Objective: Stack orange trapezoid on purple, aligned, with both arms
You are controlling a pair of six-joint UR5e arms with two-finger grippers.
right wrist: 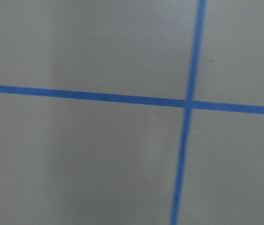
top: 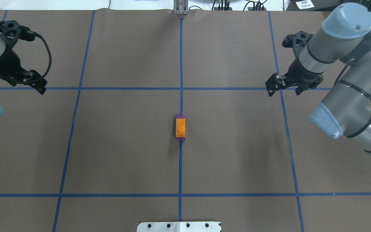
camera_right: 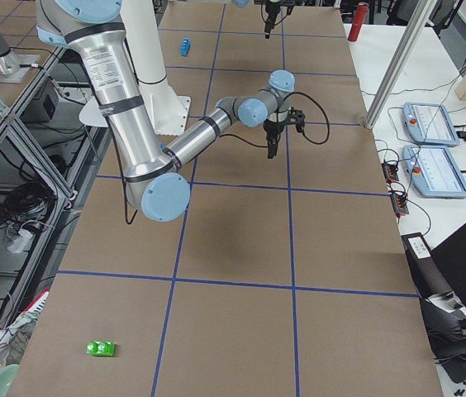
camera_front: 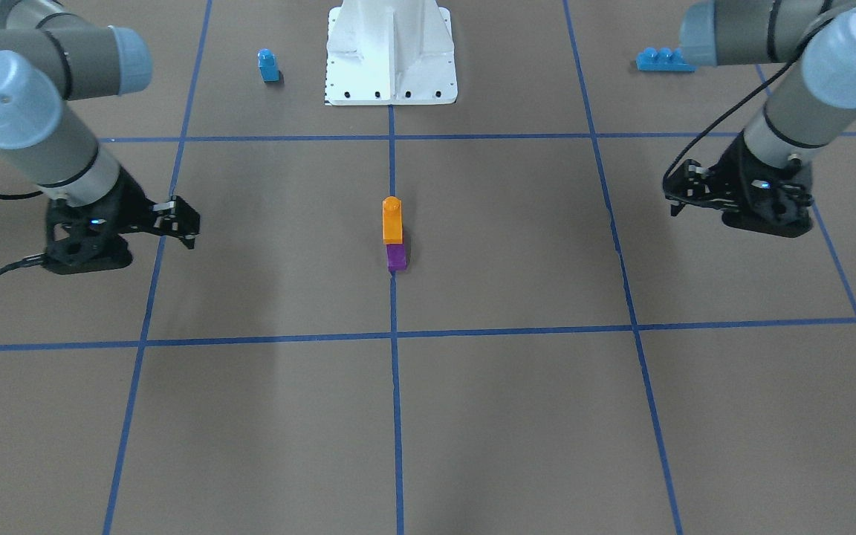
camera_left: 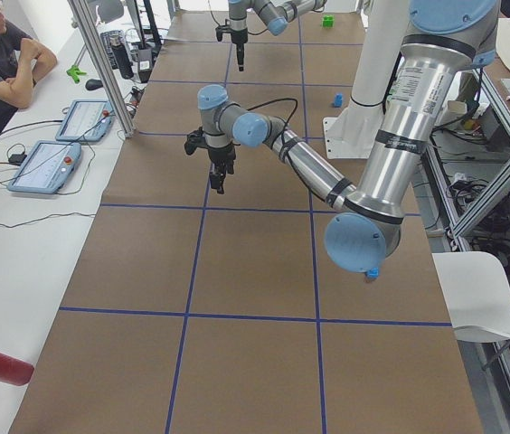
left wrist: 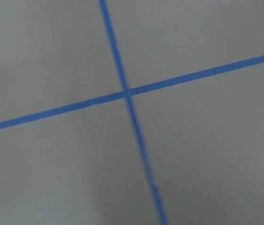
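Note:
The orange trapezoid [camera_front: 392, 220] sits on top of the purple brick [camera_front: 396, 257] at the table's centre, on the middle blue tape line. In the overhead view the orange trapezoid [top: 180, 127] covers the purple brick [top: 179, 116] almost fully, so only thin purple edges show. My left gripper [top: 39, 84] hangs open and empty far to the right in the front view [camera_front: 677, 193]. My right gripper [top: 283, 90] hangs open and empty far to the left in the front view [camera_front: 179, 223]. Both wrist views show only bare table and tape lines.
A small blue single-stud brick [camera_front: 268, 65] and a long blue brick [camera_front: 663, 59] lie near the robot's white base [camera_front: 391, 52]. A green brick [camera_right: 100, 348] lies at the table's right end. An operator sits beside the table in the left view.

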